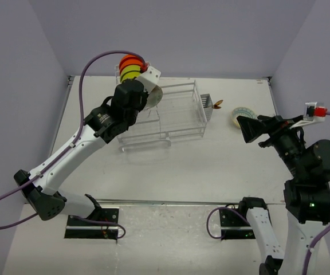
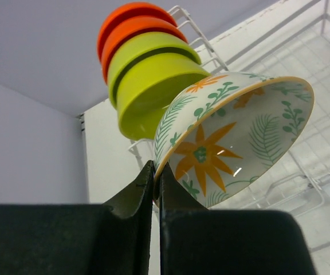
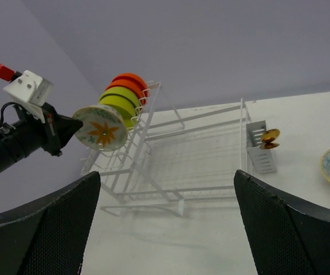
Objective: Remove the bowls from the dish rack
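Left fingers (image 2: 132,197): pinching the rim of the whitish round bowl with orange flowers (image 2: 234,137)
Held bowl: tilted, just beside the lime-green bowls (image 1: 130,72)
Orange-red bowls (image 1: 132,59): behind those, on edge in the white wire dish rack (image 1: 176,114), tall end
Right fingers (image 3: 279,229): spread, empty

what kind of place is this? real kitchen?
Looks like a lab test cell, not a kitchen: plain walls box in a white table, the left arm and right arm are bolted at its edge, and the dish rack with bowls looks like a prop.
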Action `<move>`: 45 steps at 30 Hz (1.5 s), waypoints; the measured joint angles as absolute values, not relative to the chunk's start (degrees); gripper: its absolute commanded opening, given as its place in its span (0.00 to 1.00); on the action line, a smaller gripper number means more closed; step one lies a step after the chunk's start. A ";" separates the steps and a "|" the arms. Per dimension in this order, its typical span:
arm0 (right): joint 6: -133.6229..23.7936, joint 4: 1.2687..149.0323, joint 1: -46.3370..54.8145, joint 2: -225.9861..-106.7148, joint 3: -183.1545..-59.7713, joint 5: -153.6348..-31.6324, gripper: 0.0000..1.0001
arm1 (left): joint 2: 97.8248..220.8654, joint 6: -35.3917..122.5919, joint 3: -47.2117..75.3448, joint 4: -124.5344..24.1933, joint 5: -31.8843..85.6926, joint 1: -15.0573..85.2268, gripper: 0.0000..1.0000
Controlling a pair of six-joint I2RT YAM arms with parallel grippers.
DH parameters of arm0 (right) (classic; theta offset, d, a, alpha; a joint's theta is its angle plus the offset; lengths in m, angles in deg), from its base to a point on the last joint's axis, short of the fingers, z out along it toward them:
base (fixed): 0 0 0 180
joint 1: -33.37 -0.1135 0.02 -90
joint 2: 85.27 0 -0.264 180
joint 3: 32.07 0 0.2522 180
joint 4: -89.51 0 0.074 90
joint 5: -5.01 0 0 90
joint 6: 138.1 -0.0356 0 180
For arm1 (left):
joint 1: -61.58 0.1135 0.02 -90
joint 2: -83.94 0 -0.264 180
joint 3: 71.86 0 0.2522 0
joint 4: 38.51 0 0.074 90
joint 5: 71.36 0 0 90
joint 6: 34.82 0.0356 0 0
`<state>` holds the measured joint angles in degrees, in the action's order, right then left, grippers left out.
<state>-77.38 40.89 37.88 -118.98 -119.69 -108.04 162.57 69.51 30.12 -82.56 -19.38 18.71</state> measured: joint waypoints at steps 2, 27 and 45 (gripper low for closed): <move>-78.82 42.25 37.86 -121.06 -119.13 -111.21 0.99 | 162.57 67.32 30.21 -83.93 -16.73 18.71 0.00; -65.90 38.69 -2.08 -149.19 -130.05 -75.39 0.35 | 166.11 28.94 35.96 -82.86 15.92 14.56 0.00; -74.97 39.76 29.57 -145.23 -117.75 -75.93 0.00 | 156.76 35.34 36.96 -86.23 -1.00 14.32 1.00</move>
